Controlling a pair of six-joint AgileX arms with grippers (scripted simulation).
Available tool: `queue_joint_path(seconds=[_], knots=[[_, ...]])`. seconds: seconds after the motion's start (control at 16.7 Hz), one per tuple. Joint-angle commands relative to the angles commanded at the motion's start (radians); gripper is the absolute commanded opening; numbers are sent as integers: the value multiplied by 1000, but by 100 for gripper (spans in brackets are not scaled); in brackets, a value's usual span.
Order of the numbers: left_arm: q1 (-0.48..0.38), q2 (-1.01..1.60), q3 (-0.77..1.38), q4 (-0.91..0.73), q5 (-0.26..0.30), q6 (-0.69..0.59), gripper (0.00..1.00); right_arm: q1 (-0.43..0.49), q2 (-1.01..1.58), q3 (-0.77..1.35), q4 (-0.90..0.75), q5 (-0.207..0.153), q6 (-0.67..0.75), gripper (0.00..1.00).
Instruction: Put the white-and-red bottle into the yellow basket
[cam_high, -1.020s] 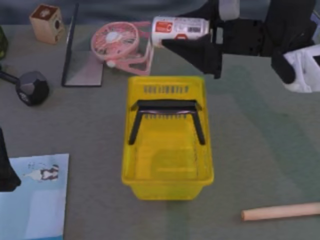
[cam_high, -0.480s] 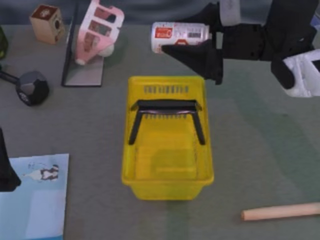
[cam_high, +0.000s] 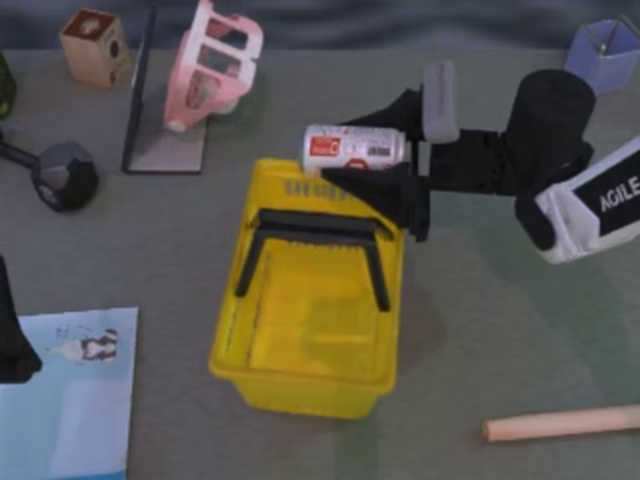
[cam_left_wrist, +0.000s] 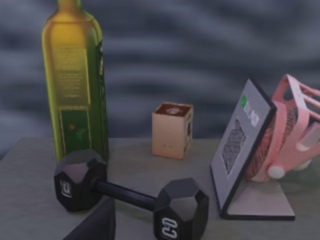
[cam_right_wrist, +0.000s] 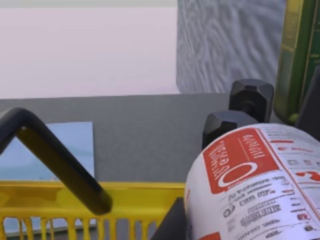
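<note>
Right claw (cam_high: 392, 170) grips the white-and-red bottle (cam_high: 352, 148) sideways, over the yellow basket (cam_high: 300, 385) far rim

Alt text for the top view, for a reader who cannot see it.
The right gripper holds the white-and-red bottle on its side above the far rim of the yellow basket, which sits skewed. A pink fan stands tipped behind; the left arm is parked at left.
</note>
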Motion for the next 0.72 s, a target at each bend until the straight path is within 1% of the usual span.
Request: queue_joint_path(seconds=[0.24, 0.72], knots=[[0, 0, 0, 0, 0, 0, 100, 0, 6, -3, 6, 1, 0, 0], [0, 0, 0, 0, 0, 0, 100, 0, 6, -3, 6, 1, 0, 60]])
